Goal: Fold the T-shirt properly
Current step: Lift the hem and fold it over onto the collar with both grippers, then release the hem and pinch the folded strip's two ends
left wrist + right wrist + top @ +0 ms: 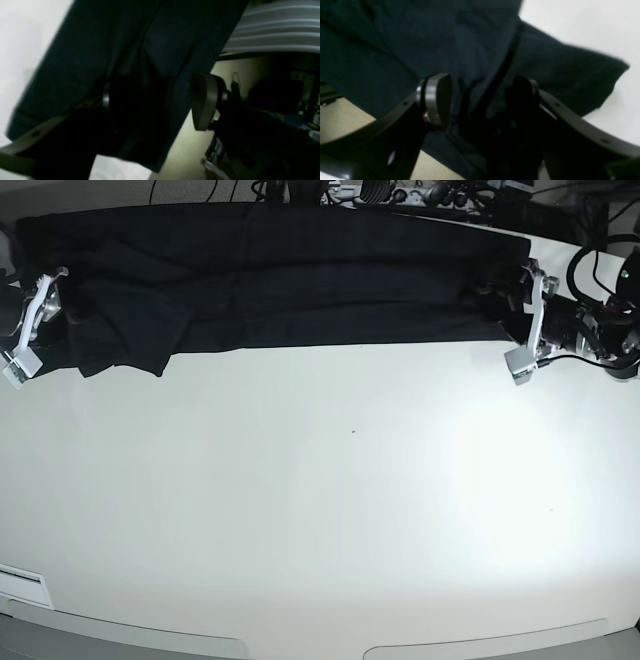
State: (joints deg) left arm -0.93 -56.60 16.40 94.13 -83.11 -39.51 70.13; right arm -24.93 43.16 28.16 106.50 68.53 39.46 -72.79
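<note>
White table (330, 510), lit brightly near its right side. Black T-shirt (280, 280) stretched as a folded band along the far edge, between both grippers. Left gripper (527, 320) spread open at one end; right gripper (30, 320) spread open at the other, cloth lying between its fingers (437, 100).

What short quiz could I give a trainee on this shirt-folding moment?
1. True or false: the T-shirt lies as a long band along the far edge of the table.
2. Where do the left gripper and right gripper stand? A) both at the table's middle B) one at each end of the shirt C) both at one end
3. Fill in: both grippers' jaws are ____.

Key: 1 true; 2 B; 3 open, with fabric between them in both wrist views.
</note>
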